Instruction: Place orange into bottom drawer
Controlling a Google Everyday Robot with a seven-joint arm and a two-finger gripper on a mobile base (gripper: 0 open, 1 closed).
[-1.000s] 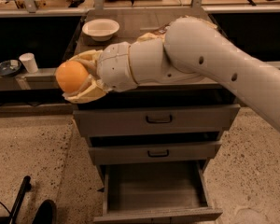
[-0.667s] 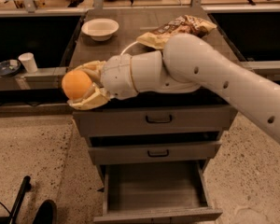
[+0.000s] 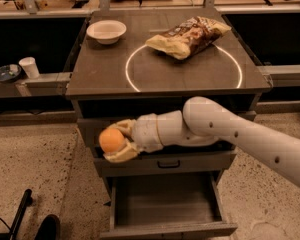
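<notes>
The orange (image 3: 111, 140) is a small round fruit held between the pale fingers of my gripper (image 3: 116, 141), which is shut on it. The gripper hangs in front of the cabinet's upper drawer fronts, at their left side, above the left front corner of the bottom drawer (image 3: 165, 200). The bottom drawer is pulled out, showing a plain grey floor with nothing on it. My white arm (image 3: 230, 134) reaches in from the right across the cabinet front and hides most of the top drawer.
On the cabinet top (image 3: 100, 74) lie a white bowl (image 3: 106, 31) at back left and a chip bag (image 3: 187, 36) at back right. The middle drawer handle (image 3: 168, 163) shows below my arm. A white cup (image 3: 29, 67) stands on a left shelf. A black object (image 3: 25, 219) lies on the floor at lower left.
My arm has come down with the orange, from cabinet-top height at the left edge to in front of the drawer fronts. The chip bag and cabinet top are uncovered now.
</notes>
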